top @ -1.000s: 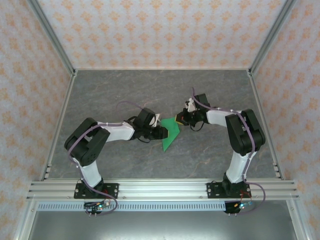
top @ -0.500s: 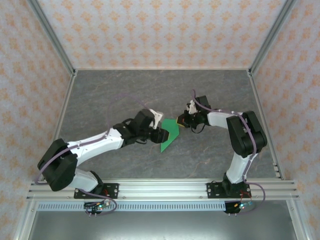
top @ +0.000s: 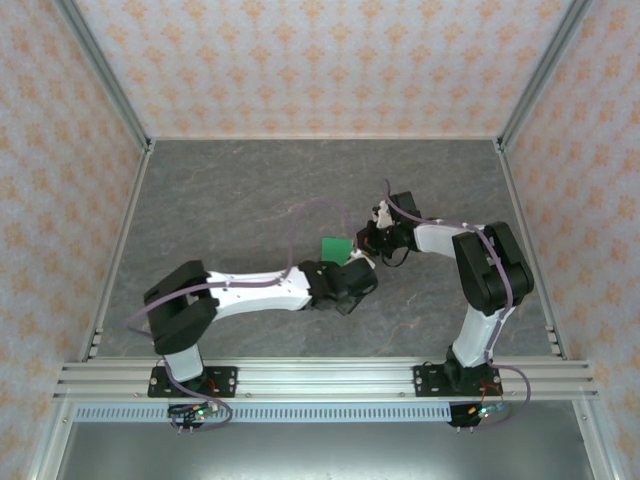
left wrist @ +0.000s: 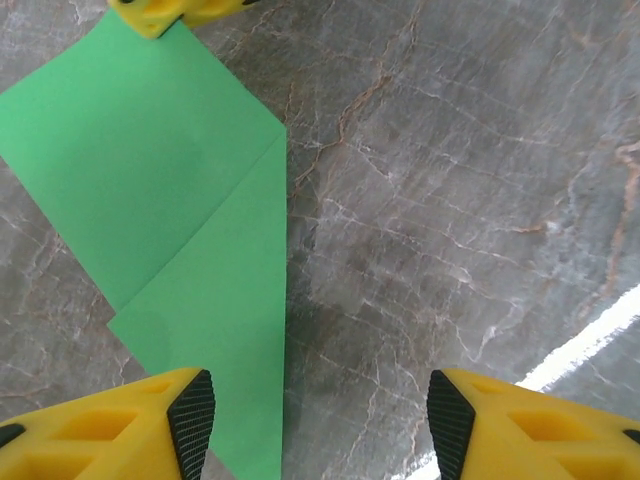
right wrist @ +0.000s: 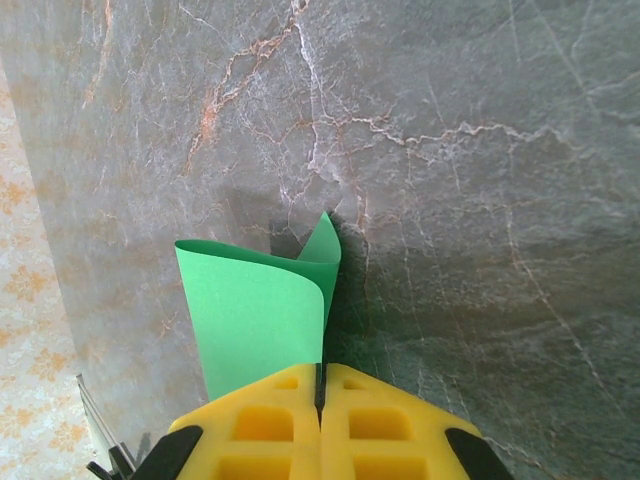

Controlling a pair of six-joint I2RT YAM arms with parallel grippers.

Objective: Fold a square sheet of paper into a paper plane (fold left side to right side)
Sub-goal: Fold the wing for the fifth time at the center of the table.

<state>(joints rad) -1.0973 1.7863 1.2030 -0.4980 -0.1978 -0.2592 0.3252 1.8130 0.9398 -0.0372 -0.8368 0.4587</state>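
One corner of the square sheet of paper (right wrist: pixel 258 315) is pinched by the right gripper (right wrist: pixel 321 378), probably as an anchor. The left gripper (left wrist: pixel 320 425) hovers open over the fold.

Two grippers are meeting at a bright green paper sheet (top: pixel 335 249).
The left gripper (top: pixel 360 283) is covering its near part, the right gripper (top: pixel 366 240) touching its right edge.

Paper (left wrist: pixel 150 180) on the table (left wrist: pixel 450 200)
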